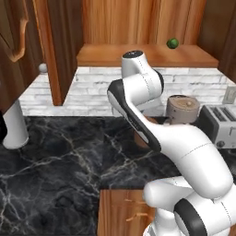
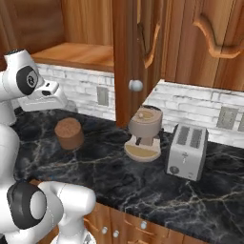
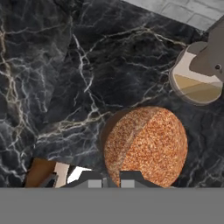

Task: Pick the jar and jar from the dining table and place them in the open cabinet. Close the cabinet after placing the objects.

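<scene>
Terracotta jar stands on black marble counter beside the coffee grinder, under the open cabinet; gripper hovers just above it, jaws open, grasping nothing

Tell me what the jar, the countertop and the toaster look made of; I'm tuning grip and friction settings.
Jar: speckled terracotta-brown, matte, probably unglazed clay or cork-like.
Countertop: black marble look with white and gold veins, polished.
Toaster: grey brushed metal, apparently, with dull sheen.
</scene>
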Controlling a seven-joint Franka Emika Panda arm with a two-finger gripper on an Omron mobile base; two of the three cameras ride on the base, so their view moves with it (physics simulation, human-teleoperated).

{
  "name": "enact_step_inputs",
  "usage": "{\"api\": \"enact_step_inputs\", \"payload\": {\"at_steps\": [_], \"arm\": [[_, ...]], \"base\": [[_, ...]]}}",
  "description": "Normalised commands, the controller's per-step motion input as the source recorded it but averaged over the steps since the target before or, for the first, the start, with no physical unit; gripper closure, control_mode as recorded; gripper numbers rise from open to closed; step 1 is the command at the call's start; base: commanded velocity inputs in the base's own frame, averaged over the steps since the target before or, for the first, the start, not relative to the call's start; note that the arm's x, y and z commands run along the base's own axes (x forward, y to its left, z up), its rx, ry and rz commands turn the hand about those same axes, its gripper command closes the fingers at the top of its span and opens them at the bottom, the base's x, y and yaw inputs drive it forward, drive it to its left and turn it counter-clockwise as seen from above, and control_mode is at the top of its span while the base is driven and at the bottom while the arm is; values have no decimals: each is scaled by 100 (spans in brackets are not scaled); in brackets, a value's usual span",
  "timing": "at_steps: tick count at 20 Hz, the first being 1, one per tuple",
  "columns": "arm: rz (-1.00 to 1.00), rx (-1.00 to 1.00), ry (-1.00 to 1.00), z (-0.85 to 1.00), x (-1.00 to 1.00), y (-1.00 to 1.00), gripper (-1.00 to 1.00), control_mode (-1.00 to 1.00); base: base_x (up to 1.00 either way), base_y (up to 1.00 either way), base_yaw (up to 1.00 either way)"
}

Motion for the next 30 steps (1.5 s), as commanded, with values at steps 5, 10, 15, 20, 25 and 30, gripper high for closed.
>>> {"api": "enact_step_inputs", "payload": {"at_steps": [5, 10, 15, 20, 25, 30], "arm": [[0, 0, 0, 0, 0, 0, 100, 100], [0, 0, 0, 0, 0, 0, 100, 100], [0, 0, 0, 0, 0, 0, 100, 100], [7, -2, -1, 14, 1, 7, 100, -100], [32, -5, -5, 30, 0, 1, 100, -100], [40, -5, -1, 22, 0, 0, 100, -100]], "base": [[100, 29, -37], [88, 45, -32], [61, 28, -20], [14, 8, -1], [0, 0, 0], [0, 0, 0]]}}
